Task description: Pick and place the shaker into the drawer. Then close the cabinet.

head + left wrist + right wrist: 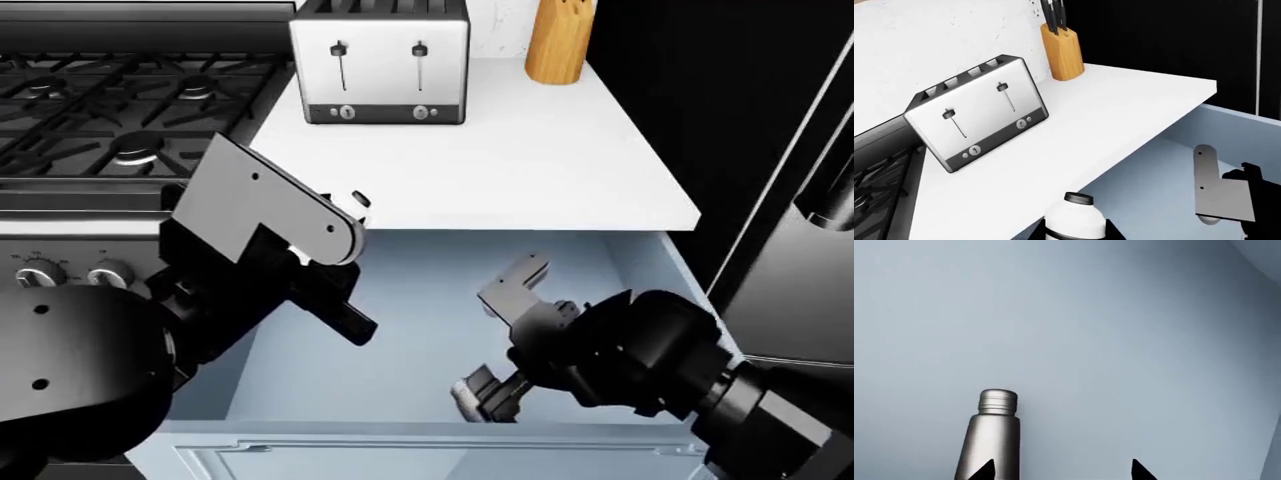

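My left gripper (1077, 233) is shut on a white shaker (1076, 220) with a black cap and band. It holds the shaker upright at the counter's front edge, over the open drawer (1154, 165). The shaker's top peeks out beside my left arm in the head view (358, 199). The drawer (400, 340) is pulled out, light blue-grey inside. My right gripper (1062, 471) is open, low inside the drawer (1121, 340). A silver shaker (993, 435) lies on the drawer floor at one of its fingertips, and shows in the head view (470, 392) by the gripper (487, 395).
A steel toaster (380, 60) and a wooden knife block (558, 40) stand at the back of the white counter (534, 160). A gas stove (120, 110) is to the left. A black fridge (747, 150) stands to the right. My right arm's grey bracket (1217, 190) is over the drawer.
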Motion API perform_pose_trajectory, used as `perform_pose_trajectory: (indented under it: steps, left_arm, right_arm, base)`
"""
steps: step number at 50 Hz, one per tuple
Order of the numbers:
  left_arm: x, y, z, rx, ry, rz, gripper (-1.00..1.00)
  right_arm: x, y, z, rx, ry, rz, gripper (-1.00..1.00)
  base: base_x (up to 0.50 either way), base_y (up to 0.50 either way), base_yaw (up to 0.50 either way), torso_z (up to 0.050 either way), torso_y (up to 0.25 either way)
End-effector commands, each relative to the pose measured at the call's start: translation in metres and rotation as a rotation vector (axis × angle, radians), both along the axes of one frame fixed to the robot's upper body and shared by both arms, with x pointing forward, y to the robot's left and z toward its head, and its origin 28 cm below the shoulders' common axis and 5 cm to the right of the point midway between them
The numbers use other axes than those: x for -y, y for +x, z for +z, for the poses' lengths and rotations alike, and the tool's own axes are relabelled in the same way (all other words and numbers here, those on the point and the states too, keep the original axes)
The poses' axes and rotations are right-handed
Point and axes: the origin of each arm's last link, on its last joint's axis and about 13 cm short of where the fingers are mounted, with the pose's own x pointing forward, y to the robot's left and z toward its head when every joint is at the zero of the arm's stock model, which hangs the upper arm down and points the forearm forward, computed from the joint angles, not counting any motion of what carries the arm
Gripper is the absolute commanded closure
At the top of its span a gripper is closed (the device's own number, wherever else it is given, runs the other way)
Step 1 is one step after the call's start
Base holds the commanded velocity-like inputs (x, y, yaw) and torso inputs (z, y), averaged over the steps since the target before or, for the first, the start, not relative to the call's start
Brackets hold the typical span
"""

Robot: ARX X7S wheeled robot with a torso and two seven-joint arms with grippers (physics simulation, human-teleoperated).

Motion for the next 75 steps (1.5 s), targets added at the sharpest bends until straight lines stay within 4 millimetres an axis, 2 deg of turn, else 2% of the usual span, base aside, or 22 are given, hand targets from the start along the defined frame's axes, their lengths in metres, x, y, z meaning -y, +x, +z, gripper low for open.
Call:
perform_pose_trajectory:
  steps: [1,5,13,22,31,50,65,72,73,75]
  left_arm:
    - [0.0,0.006,0.0,0.02,0.004,0.029,1.0]
    - [0.002,0.013,-0.003,-0.002,0.018,0.023,1.0]
    - [0.006,0.025,-0.021,-0.081,0.071,0.007,1.0]
    - [0.013,0.042,-0.046,-0.176,0.139,-0.019,1.0]
    - [0.018,0.055,-0.073,-0.256,0.183,-0.039,1.0]
    - [0.025,0.076,-0.108,-0.377,0.236,-0.062,1.0]
    - [0.034,0.082,-0.141,-0.452,0.38,-0.051,1.0]
    - [0.036,0.084,-0.148,-0.456,0.413,-0.039,1.0]
    - [0.036,0.084,-0.148,-0.452,0.415,-0.039,-1.0]
    - [0.036,0.084,-0.148,-0.445,0.416,-0.038,-1.0]
  right_arm:
    - [0.004,-0.003,0.024,0.066,0.031,-0.009,-1.0]
    - [0.006,-0.012,0.05,0.13,0.065,-0.002,-1.0]
    - [0.015,-0.036,0.087,0.24,0.128,0.005,-1.0]
    - [0.025,-0.066,0.112,0.331,0.177,0.006,-1.0]
    - [0.032,-0.078,0.123,0.365,0.192,-0.009,-1.0]
    - [0.037,-0.084,0.128,0.373,0.191,-0.023,-1.0]
    - [0.037,-0.084,0.129,0.371,0.189,-0.024,-1.0]
    - [0.037,-0.084,0.128,0.369,0.19,-0.023,-1.0]
    - [0.037,-0.084,0.127,0.369,0.19,-0.023,-1.0]
    - [0.037,-0.084,0.127,0.367,0.189,-0.022,-1.0]
  base:
    - [0.0,0.0,0.0,0.0,0.0]
    - [0.0,0.0,0.0,0.003,0.0]
    - [0.0,0.0,0.0,0.0,0.0]
    - [0.0,0.0,0.0,0.0,0.001]
    - [0.0,0.0,0.0,0.0,0.0]
    - [0.0,0.0,0.0,0.001,0.001]
    - [0.0,0.0,0.0,0.0,0.001]
    - [0.0,0.0,0.0,0.0,0.0]
    - [0.0,0.0,0.0,0.0,0.0]
    - [0.0,0.0,0.0,0.0,0.0]
